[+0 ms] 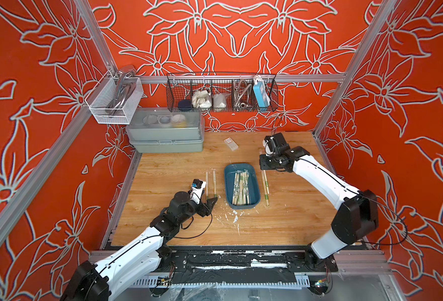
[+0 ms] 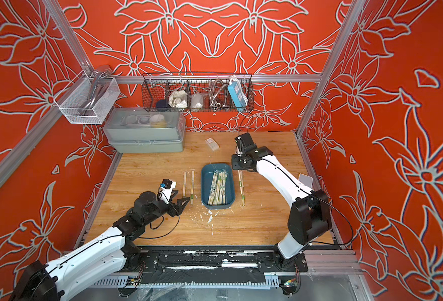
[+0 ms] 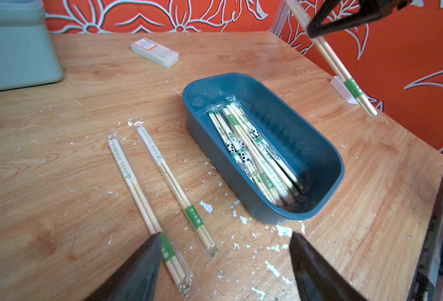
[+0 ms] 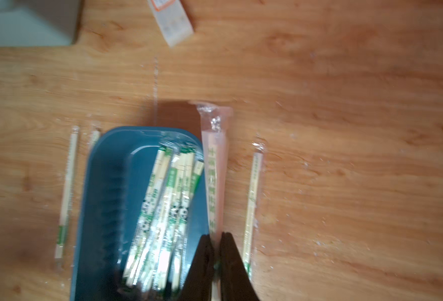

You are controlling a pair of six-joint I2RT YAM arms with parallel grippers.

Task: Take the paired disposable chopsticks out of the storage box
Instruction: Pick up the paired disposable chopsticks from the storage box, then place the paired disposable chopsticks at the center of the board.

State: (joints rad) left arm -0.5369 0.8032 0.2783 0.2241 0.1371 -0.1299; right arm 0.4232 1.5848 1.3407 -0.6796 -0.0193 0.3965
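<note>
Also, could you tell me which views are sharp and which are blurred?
Right wrist view: motion-blurred, the print on the paired disposable chopsticks smeared. Left wrist view: sharp on the storage box, only the near left gripper soft. Both top views: crisp, with colour fringes on the wallpaper lines.

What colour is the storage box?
Dark teal-blue; the storage box shows best in the left wrist view.

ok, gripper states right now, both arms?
Left gripper: open, nothing between the jaws.
Right gripper: shut on one sleeved chopstick pair, outside the box.
</note>
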